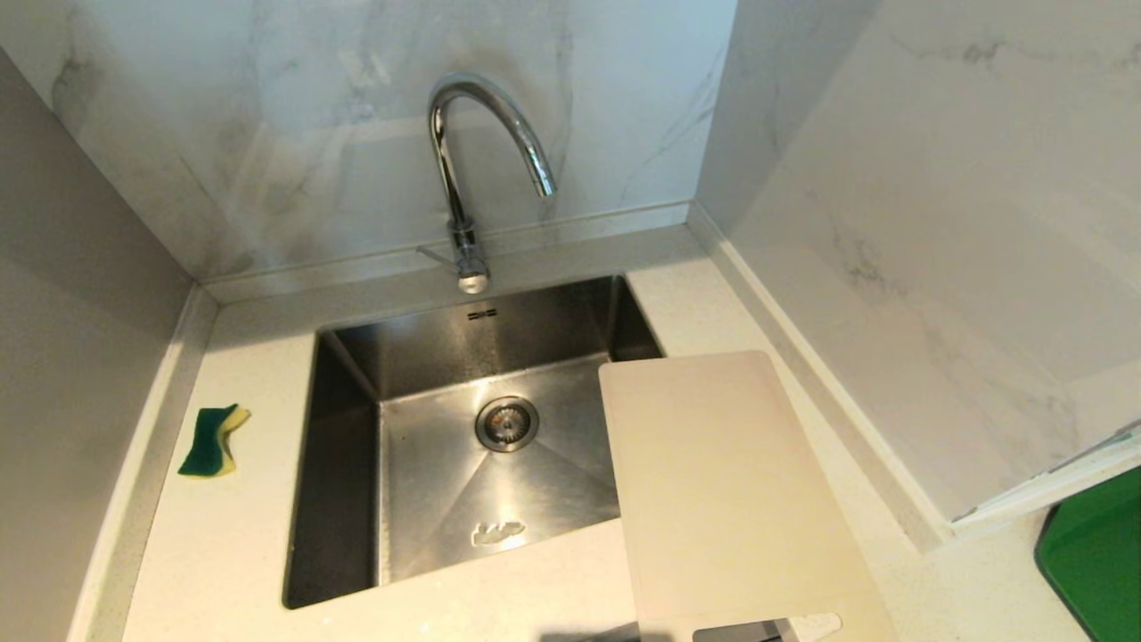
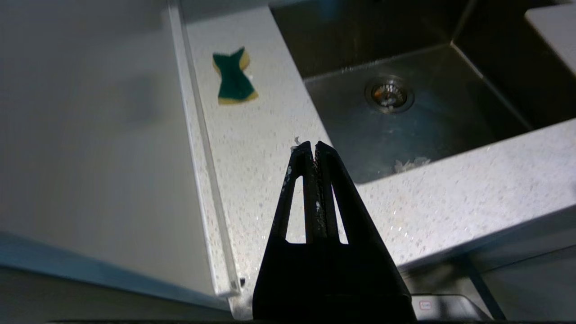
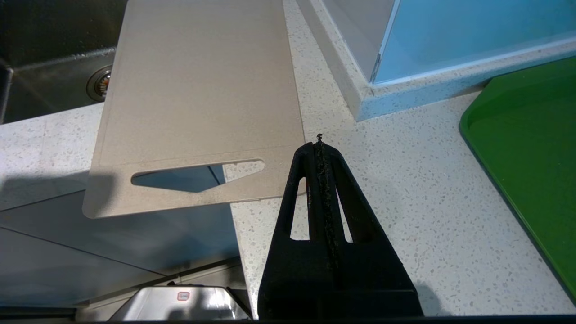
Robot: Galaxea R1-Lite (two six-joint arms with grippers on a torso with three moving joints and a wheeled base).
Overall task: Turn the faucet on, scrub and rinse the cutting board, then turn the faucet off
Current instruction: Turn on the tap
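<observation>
The chrome gooseneck faucet (image 1: 463,169) stands behind the steel sink (image 1: 357,499), its thin side lever (image 1: 434,256) at the base; no water runs. The off-white cutting board (image 1: 722,490) lies flat on the counter right of the sink, one long edge over the basin, its handle cutout end (image 3: 198,175) past the counter's near edge. My left gripper (image 2: 313,146) is shut and empty above the counter's near edge, left of the sink. My right gripper (image 3: 319,143) is shut and empty beside the board's handle end. Neither gripper shows in the head view.
A green and yellow sponge (image 1: 212,440) lies on the counter left of the sink, also in the left wrist view as the sponge (image 2: 234,77). A green tray (image 1: 1096,553) sits at the far right. Marble walls close the back and right, a plain wall the left.
</observation>
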